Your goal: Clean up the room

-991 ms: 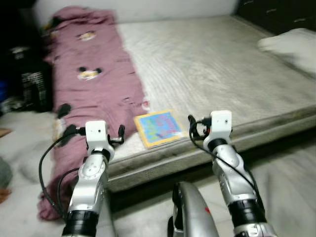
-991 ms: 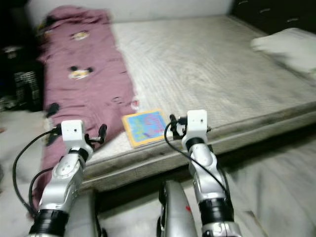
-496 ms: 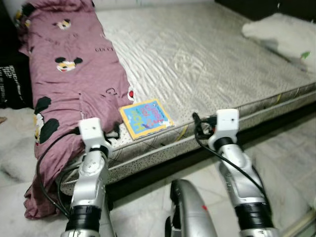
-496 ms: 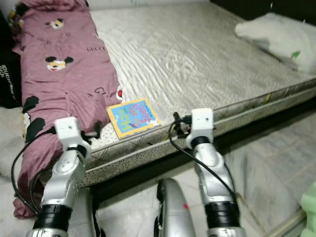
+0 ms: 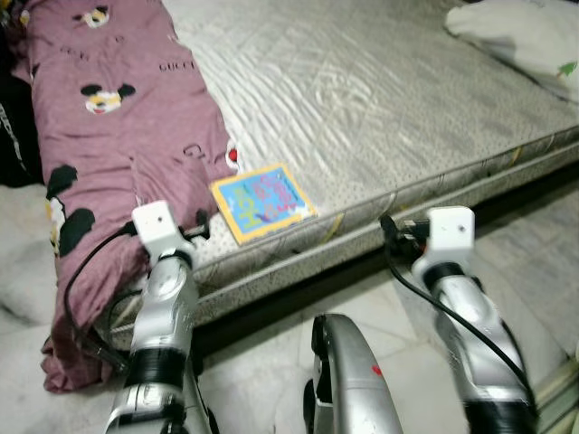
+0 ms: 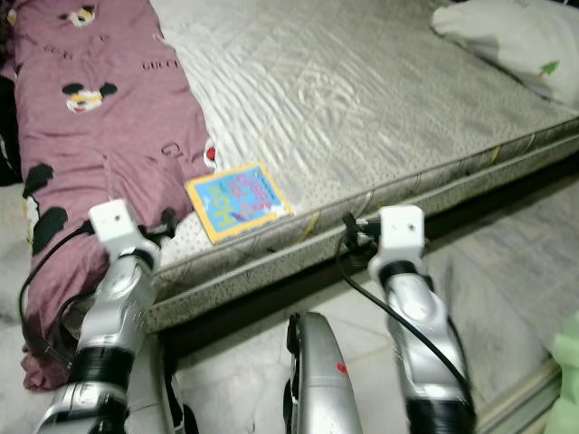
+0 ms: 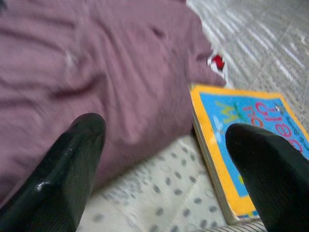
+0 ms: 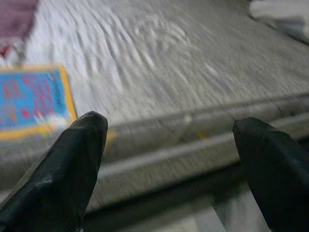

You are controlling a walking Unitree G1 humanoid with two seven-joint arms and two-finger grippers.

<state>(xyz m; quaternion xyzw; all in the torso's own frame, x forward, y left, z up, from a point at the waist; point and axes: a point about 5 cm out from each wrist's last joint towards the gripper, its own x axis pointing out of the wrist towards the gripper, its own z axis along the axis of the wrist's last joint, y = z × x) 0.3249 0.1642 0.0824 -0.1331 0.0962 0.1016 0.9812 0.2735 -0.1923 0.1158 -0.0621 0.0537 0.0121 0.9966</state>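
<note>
Mattress (image 5: 380, 108) with book (image 5: 262, 201), maroon blanket (image 5: 118, 136)

Low bed (image 6: 362, 99) ahead — a bare grey mattress with a mauve cartoon-print blanket (image 6: 90, 127) draped down its left side. A bright blue-and-yellow book (image 6: 237, 200) lies flat near the front edge, just beside the blanket. White pillow (image 6: 511, 41) far right — both silver arms raised before the bed.

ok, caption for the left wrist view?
Left gripper open over the mattress edge, between the maroon blanket and a yellow-bordered blue book.
</note>
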